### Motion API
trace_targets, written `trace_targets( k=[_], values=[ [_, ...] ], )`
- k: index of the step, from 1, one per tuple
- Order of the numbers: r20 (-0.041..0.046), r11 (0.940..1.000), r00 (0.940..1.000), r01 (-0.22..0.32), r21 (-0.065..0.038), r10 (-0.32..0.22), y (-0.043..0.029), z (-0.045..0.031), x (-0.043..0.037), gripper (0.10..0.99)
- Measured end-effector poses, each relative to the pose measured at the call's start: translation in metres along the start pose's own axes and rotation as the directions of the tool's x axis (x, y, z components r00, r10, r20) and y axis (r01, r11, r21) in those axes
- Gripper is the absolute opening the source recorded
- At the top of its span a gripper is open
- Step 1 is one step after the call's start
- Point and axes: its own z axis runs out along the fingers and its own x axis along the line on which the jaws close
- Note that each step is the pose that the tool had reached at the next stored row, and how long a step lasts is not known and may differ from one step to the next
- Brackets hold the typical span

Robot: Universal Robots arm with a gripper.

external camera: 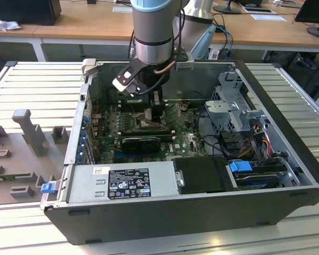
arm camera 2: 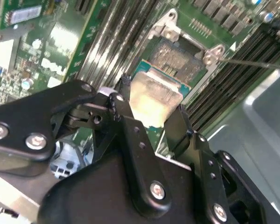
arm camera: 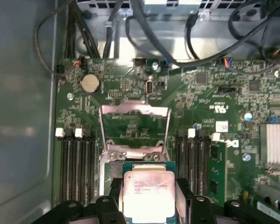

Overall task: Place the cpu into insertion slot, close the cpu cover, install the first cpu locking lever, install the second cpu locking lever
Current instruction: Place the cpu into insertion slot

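Step 1 in hand: black fingers [arm camera 2: 130, 130] clamped on the pale beige-silver square cpu chip [arm camera: 147, 193], held close over the dark square insertion slot [arm camera 2: 177, 58] in the green circuit board [arm camera: 200, 93], not seated. Thin silvery cpu cover frame [arm camera: 134, 110] stands open. Seating likely needs squared corners and a level descent.

Bright, even o/h light w/ glare on cpu [arm camera 2: 151, 100].

In the second wrist view the gripper [arm camera 2: 154, 100] is covering part of the cpu [arm camera 2: 149, 91], and the cpu is hiding one edge of the insertion slot [arm camera 2: 177, 58] beneath it. In the exterior view the arm [external camera: 154, 37] is blocking the cpu.
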Motion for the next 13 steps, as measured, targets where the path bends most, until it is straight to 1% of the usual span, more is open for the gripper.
trace_targets(
  k=[3, 4, 8, 9, 10, 12, 13],
  values=[
    [0.0003, 1.0000, 1.0000, 0.000, 0.000, 0.000, -0.0027, 0.0047, 0.0023, 0.533],
    [0.0002, 1.0000, 1.0000, 0.000, 0.000, 0.000, -0.0034, 0.0077, 0.0035, 0.533],
    [0.0002, 1.0000, 1.0000, 0.000, 0.000, 0.000, -0.0046, 0.0153, 0.0059, 0.533],
    [0.0005, 1.0000, 1.0000, -0.001, 0.001, 0.001, -0.0050, 0.0186, 0.0063, 0.533],
    [0.0006, 1.0000, 1.0000, -0.004, 0.000, 0.004, -0.0070, 0.0202, 0.0062, 0.533],
    [0.0017, 0.9998, 0.9998, -0.021, 0.000, 0.021, -0.0077, 0.0212, 0.0064, 0.533],
    [0.0025, 0.9995, 0.9995, -0.030, 0.000, 0.030, -0.0079, 0.0231, 0.0069, 0.533]
  ],
)
